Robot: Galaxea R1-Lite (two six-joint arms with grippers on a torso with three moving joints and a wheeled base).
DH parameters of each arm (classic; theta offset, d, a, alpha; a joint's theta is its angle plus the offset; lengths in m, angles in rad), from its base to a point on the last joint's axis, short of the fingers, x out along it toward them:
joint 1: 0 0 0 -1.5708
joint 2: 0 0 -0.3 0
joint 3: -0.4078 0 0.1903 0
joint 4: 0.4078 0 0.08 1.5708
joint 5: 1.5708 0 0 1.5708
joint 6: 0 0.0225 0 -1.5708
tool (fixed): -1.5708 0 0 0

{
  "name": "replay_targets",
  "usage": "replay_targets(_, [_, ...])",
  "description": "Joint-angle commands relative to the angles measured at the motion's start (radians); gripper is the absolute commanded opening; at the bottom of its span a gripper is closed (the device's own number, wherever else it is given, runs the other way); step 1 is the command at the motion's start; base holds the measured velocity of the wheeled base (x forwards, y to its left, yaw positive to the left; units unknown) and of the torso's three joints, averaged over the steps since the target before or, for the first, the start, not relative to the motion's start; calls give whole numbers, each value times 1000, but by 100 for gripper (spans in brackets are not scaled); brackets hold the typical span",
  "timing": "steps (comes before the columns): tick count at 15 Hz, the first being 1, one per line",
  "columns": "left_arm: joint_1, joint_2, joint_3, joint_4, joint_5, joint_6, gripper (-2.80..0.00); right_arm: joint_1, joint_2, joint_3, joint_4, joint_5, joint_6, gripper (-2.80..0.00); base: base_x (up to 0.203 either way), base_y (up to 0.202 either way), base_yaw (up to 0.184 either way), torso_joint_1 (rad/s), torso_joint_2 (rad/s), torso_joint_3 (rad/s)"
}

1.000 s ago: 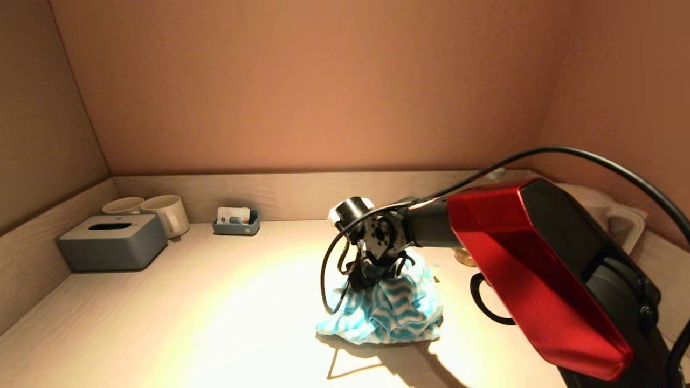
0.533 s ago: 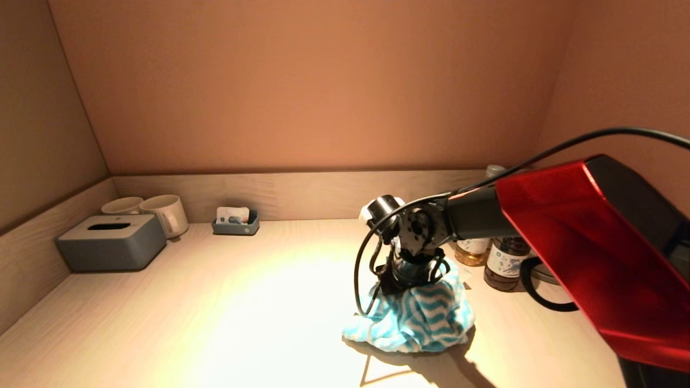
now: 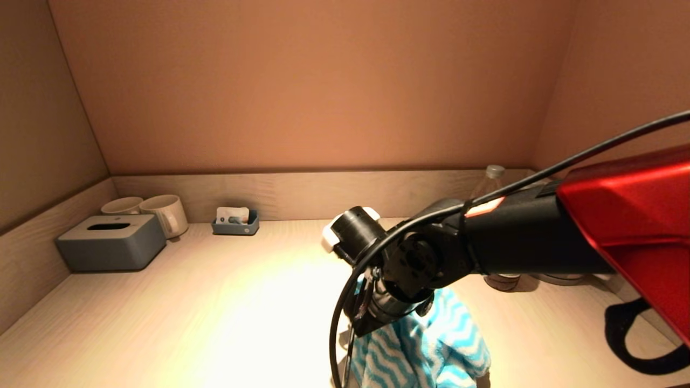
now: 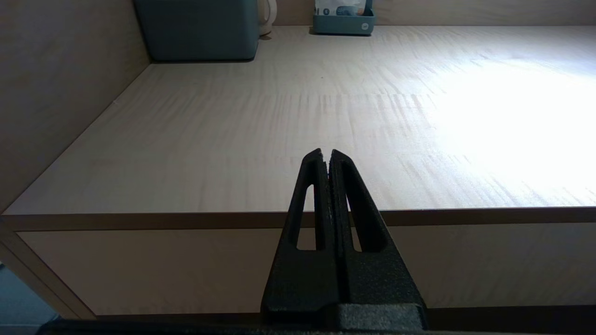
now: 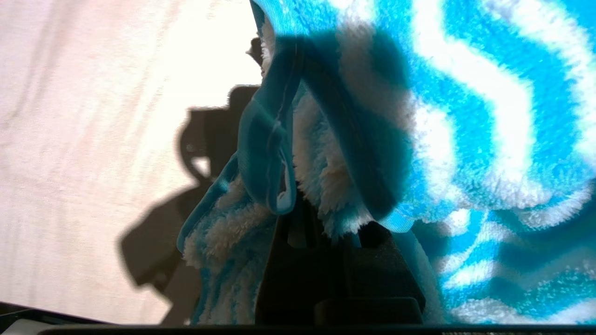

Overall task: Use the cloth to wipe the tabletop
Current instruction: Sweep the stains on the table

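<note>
The cloth (image 3: 426, 350), a fluffy towel with blue and white zigzag stripes, lay bunched on the tabletop (image 3: 215, 302) close to its near edge and right of centre, and it ran out of the head view at the bottom. The right gripper (image 3: 377, 318) pointed down into the cloth from above, at the end of a black forearm that reached in from the right under a red cover, with a black cable looping beside the wrist. In the right wrist view the cloth (image 5: 419, 139) was folded over the right gripper (image 5: 321, 218), whose jaws were closed on a pinch of the fabric, the fingertips buried in the pile; a hard shadow of the tool fell on the bare wood beside it. The left gripper (image 4: 326, 156) appeared only in its own wrist view, held off the front edge of the tabletop (image 4: 233, 139) and near the left wall, its two black jaws pressed together with nothing between them. At the back left stood a grey tissue box (image 3: 110, 241) with two white mugs (image 3: 156, 213) just behind it, and a small grey tray (image 3: 235, 223) holding packets sat against the rear wall. A clear bottle (image 3: 493, 180) stood behind the right forearm in the far right corner.
</note>
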Motion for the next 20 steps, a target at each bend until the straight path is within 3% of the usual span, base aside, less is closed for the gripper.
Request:
replay_targets(1, [0, 0, 0, 0, 0, -1, -280, 71, 35, -22, -26, -1, -10, -280, 0, 0, 0, 0, 0, 0])
replay_targets(4, [0, 0, 0, 0, 0, -1, -280, 129, 145, -135, -38, -6, -27, -280, 0, 0, 0, 0, 0, 0])
replay_targets(10, [0, 0, 0, 0, 0, -1, -280, 134, 383, -453, -28, -73, -111, -280, 0, 0, 0, 0, 0, 0])
replay_targets(15, [0, 0, 0, 0, 0, -1, -280, -21, 456, -489, -84, -164, -146, -280, 0, 0, 0, 0, 0, 0])
replay_targets(20, [0, 0, 0, 0, 0, -1, -280, -201, 403, -471, -82, -176, -147, -280, 0, 0, 0, 0, 0, 0])
